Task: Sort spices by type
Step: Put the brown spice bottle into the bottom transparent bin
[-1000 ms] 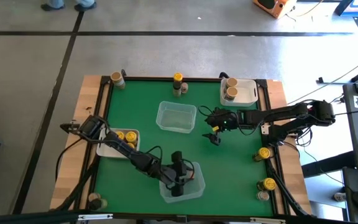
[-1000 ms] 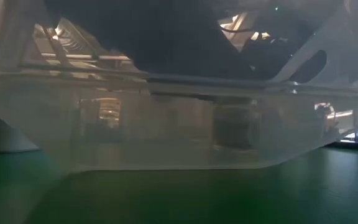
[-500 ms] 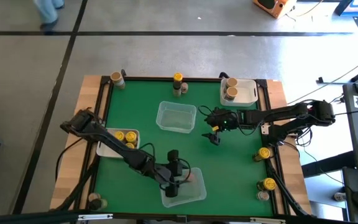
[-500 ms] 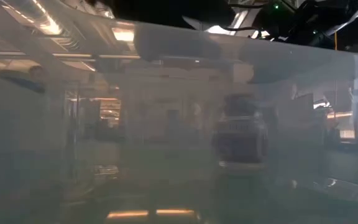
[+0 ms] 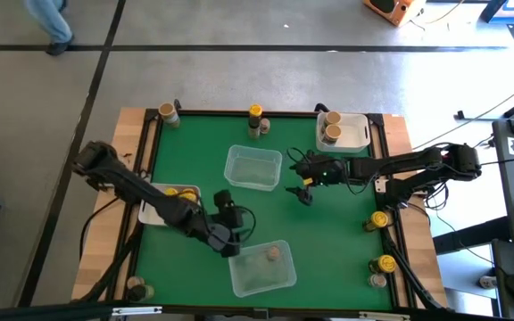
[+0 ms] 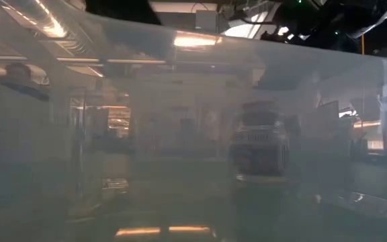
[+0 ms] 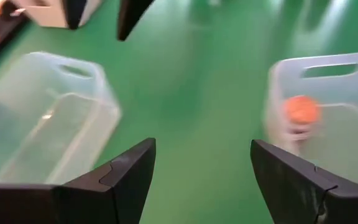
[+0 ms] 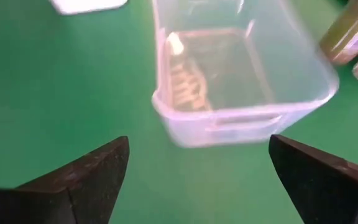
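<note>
so the high view sits overhead looking straight down, far enough back to take in the whole green table [image 5: 328,232] plus the floor around it. the low view is parked at tabletop level, pressed right up against the near clear tub [image 6: 193,134], so it looks through the plastic at a jar [image 6: 261,148] inside. the left wrist view rides behind the left gripper [image 7: 201,165], looking forward past it, and it shares that same tub and jar with the low view. the right wrist view looks ahead of the right gripper [image 8: 197,168] at the middle tub [image 8: 235,74], close up, also seen from overhead.
</note>
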Robot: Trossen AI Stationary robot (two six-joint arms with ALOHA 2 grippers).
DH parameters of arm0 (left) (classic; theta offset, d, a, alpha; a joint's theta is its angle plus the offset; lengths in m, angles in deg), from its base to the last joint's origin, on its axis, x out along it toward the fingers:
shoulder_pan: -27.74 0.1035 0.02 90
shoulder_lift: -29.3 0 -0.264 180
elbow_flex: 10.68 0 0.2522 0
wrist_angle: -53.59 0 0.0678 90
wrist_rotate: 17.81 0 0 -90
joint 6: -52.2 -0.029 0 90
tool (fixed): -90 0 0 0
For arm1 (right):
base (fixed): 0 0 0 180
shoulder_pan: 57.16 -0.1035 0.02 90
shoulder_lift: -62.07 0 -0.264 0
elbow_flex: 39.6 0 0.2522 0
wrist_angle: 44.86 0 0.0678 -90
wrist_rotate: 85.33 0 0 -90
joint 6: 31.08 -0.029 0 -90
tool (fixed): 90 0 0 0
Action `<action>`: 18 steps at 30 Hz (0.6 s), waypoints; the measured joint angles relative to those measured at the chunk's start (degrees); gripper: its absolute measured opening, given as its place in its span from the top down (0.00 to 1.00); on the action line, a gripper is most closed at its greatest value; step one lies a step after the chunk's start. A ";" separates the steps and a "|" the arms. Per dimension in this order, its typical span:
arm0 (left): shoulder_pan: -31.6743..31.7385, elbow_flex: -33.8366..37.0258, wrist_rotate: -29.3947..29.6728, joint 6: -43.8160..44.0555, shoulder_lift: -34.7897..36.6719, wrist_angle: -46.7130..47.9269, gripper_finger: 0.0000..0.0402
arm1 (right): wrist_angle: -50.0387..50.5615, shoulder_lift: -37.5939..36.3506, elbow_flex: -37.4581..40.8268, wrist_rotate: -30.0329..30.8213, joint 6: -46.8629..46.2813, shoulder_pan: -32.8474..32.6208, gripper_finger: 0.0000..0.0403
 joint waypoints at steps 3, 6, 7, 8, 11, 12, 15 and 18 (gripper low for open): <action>2.24 3.65 0.36 -1.86 3.16 -0.46 0.35 | -0.71 0.00 -1.31 4.16 2.47 0.60 0.04; 5.09 8.75 0.20 -4.16 6.35 -3.25 0.35 | -0.78 0.00 -3.91 5.53 5.68 2.56 0.04; 6.21 10.64 -0.06 -5.24 7.42 -5.22 0.35 | -0.57 0.00 -4.87 5.57 6.60 3.41 0.04; 7.32 12.59 -0.57 -6.28 8.64 -7.55 0.35 | 0.06 0.14 -6.02 5.55 7.73 4.44 0.04; 10.75 19.17 -3.05 -9.61 12.32 -15.56 0.35 | 1.86 1.56 -10.13 5.56 10.46 8.16 0.04; 11.88 21.39 -3.61 -10.73 13.46 -18.82 0.35 | 2.97 2.41 -11.67 5.53 11.27 9.63 0.04; 15.55 27.46 -3.77 -14.12 16.42 -27.82 0.35 | 4.77 6.12 -16.67 4.39 14.19 13.96 0.04; 19.39 32.57 -3.75 -15.97 18.10 -35.79 0.35 | 5.38 11.20 -22.39 1.36 16.51 18.19 0.04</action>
